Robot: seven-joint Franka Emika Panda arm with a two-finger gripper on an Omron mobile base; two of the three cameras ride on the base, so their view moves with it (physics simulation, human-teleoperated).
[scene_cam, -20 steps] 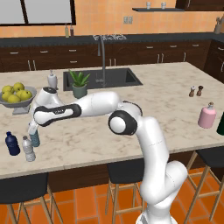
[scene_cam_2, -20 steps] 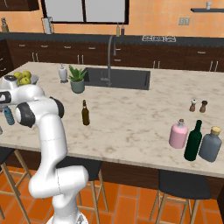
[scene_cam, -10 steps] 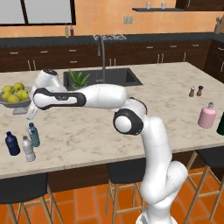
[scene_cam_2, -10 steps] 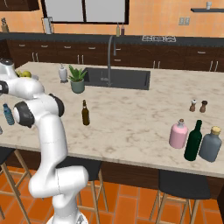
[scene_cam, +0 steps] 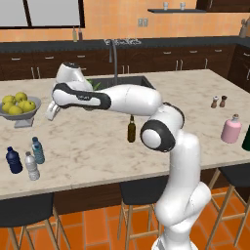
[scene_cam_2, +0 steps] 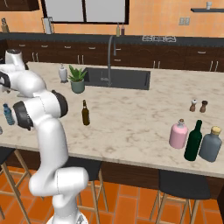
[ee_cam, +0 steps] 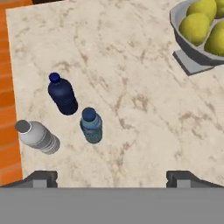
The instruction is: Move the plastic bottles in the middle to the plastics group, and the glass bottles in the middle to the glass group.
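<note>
Gripper (scene_cam: 50, 113) lifted away, open; teal-blue bottle (ee_cam: 91, 125) upright, translucent, blue-capped.

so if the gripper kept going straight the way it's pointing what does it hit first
Most likely bare counter, just beside the teal bottle. The open gripper looks down at the marble; depth is hard to judge, so it could clip that bottle.

Grey metal bowl (scene_cam: 20, 116) holding yellow lemons (scene_cam: 15, 104), sitting at left end of beige marble counter (scene_cam: 97, 146). Small potted green plant (scene_cam_2: 77, 79) and white soap dispenser (scene_cam_2: 63, 73) standing beside dark sink (scene_cam_2: 118, 78). Salt and pepper shakers (scene_cam_2: 197, 105) standing near right end. Dark stools (scene_cam_2: 181, 186) standing under counter edge.
</note>
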